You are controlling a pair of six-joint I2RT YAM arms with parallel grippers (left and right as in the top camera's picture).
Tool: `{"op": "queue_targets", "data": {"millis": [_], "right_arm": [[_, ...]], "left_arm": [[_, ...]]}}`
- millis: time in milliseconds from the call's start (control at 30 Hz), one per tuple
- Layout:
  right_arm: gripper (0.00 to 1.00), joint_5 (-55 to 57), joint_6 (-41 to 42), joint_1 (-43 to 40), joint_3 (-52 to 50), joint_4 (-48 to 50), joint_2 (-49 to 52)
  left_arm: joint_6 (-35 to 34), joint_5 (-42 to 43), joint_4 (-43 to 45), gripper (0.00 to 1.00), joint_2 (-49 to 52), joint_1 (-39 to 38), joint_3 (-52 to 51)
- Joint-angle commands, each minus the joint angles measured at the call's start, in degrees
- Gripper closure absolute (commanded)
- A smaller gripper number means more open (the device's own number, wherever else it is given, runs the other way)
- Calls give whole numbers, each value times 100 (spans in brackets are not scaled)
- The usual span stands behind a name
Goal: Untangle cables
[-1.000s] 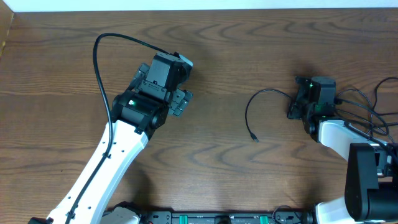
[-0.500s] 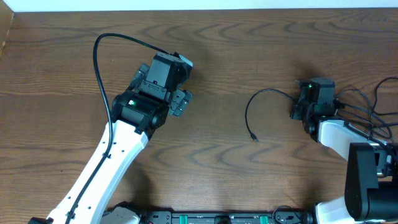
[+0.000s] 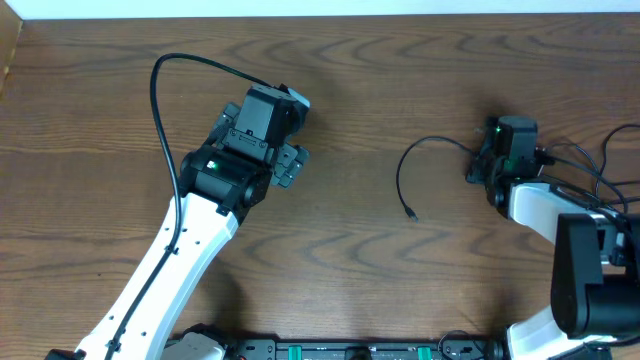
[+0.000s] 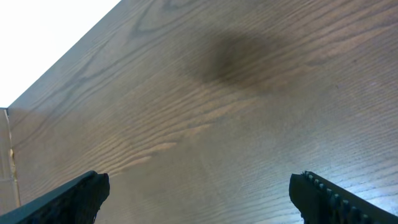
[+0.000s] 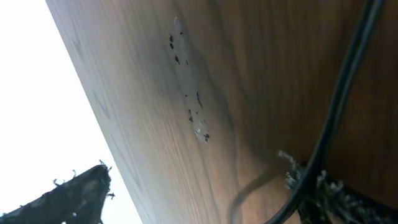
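Observation:
A thin black cable [image 3: 400,175] lies on the wooden table, curving from my right gripper [image 3: 478,160] round to a small plug end [image 3: 412,215]. In the right wrist view the right gripper [image 5: 199,186] is open, and the cable [image 5: 339,106] runs along its right finger, not clamped. My left gripper [image 3: 303,132] hovers over bare wood at centre left. In the left wrist view it [image 4: 199,190] is open and empty, with no cable near it. No white cable shows.
More black cords [image 3: 585,165] loop beside the right arm [image 3: 545,210] near the table's right edge. The left arm's own thick cord [image 3: 160,90] arches over the table at the left. A pale wall borders the far table edge [image 3: 320,14].
The right gripper has shifted slightly up and to the right. The cable's loop and plug end have moved a little to the right with it. The left arm has not moved.

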Motion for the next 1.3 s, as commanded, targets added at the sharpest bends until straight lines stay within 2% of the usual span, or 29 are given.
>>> {"op": "queue_targets", "data": {"millis": [0,33,100,200,233,433,633,800,1267], "right_arm": [[13,42,-4,33,-341,-286,636],[17,39,-7,33,-341,-289,651],[34,37,-96,33,-341,-286,660],[79,33,-295,33,-341,-243,662],[99,22,-372,33,-341,-221,662],[99,-160,-485,17,-341,-157,627],[99,-306,-1296,-350,-341,-129,125],[99,-422,-1714,-876,-341,-415,-470],[99,-675,-3556,-2693,-341,-1596,-2098]], "left_arm": [[-52,-15,-17,2,-11,13,9],[-55,-13,-17,2,-11,13,9],[-55,-13,-17,2,-11,13,9],[-52,-15,-17,2,-11,13,9],[-52,-15,-17,2,-11,13,9],[-52,-15,-20,2,-11,13,9],[-52,-15,-39,2,-11,13,9],[-52,-15,-37,2,-11,13,9],[-52,-15,-39,2,-11,13,9]]}}
